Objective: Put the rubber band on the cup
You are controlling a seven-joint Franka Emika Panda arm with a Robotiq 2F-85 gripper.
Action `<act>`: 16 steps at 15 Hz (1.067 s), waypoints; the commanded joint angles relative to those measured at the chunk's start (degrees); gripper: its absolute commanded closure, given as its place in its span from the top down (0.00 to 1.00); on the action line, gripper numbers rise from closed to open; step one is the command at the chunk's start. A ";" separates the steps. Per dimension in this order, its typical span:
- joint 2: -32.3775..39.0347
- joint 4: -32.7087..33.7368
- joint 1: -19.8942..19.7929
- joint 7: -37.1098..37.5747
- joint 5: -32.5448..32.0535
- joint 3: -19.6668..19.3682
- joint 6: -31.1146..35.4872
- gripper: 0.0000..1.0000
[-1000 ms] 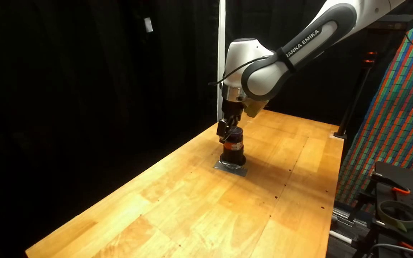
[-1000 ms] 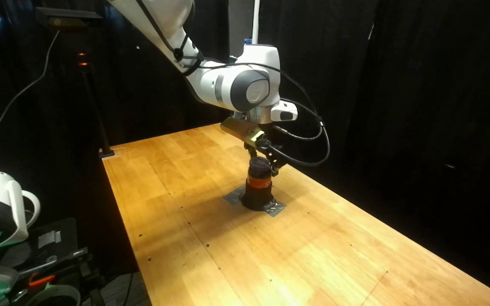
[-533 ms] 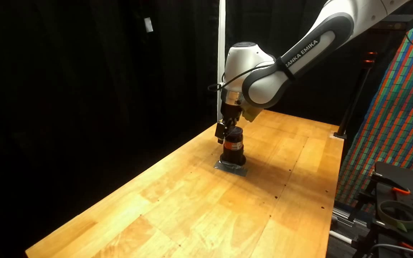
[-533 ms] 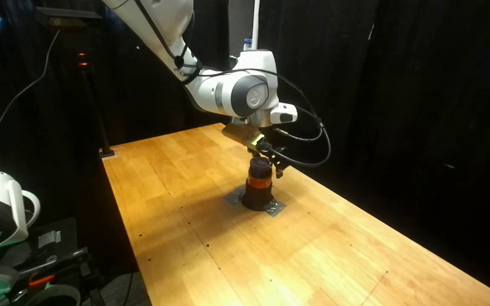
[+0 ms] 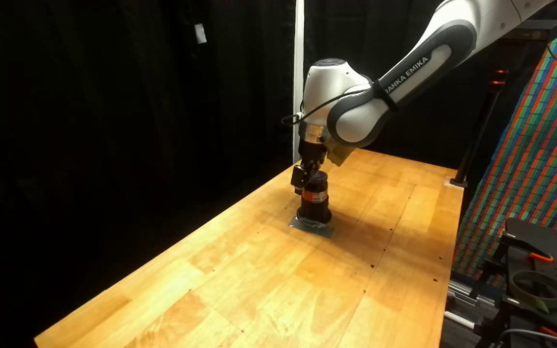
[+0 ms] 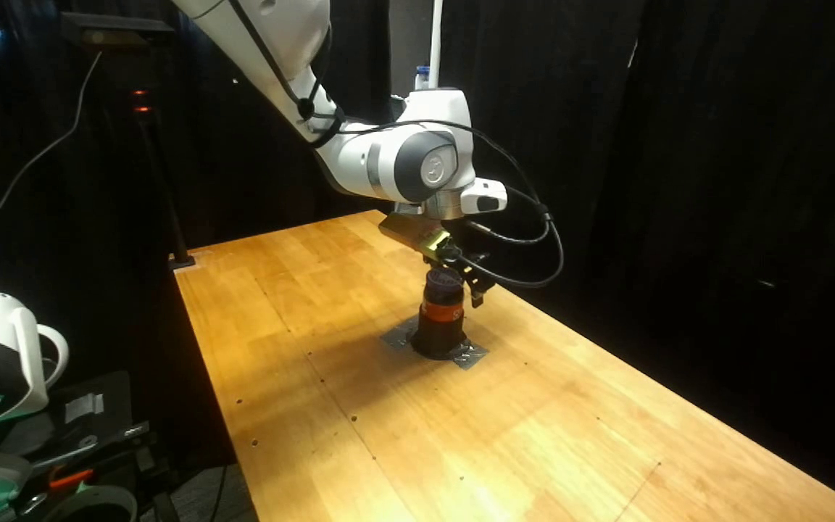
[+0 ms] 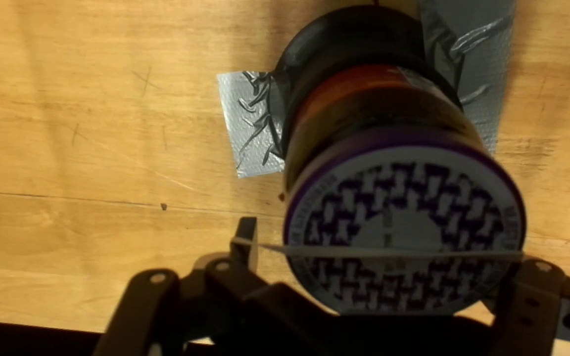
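The cup (image 7: 403,198) is a dark upright cylinder with a reddish-orange band and a purple-and-white patterned top. It stands on the table in both exterior views (image 5: 315,198) (image 6: 442,312). My gripper (image 7: 377,254) is open, its fingers (image 7: 246,230) standing at either side of the cup's top in the wrist view. A thin pale rubber band (image 7: 413,254) is stretched between the two fingers and crosses over the cup's top. Whether it touches the cup I cannot tell. In an exterior view the gripper (image 6: 454,279) is right at the cup's upper end, with one finger beyond it.
Grey tape (image 7: 250,123) holds the cup's wide black base to the wooden table (image 5: 269,290). A black post (image 5: 476,125) stands at the table's far corner. A dark cart (image 5: 544,237) with a tape roll (image 5: 513,285) stands beside the table.
The arm and gripper have come down somewhat toward the cup, mostly in the first half second. In an exterior view the near finger now sits lower beside the cup. The cup has not moved.
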 commanded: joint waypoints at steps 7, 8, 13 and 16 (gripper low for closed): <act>-0.04 -1.21 1.36 2.53 -1.68 -1.78 2.25 1.00; -0.92 -2.07 1.04 2.02 -1.25 -1.34 1.63 1.00; -5.92 -8.24 0.50 1.94 -0.33 -0.97 -0.88 1.00; -9.32 -12.85 0.00 1.48 0.10 -0.52 -0.09 1.00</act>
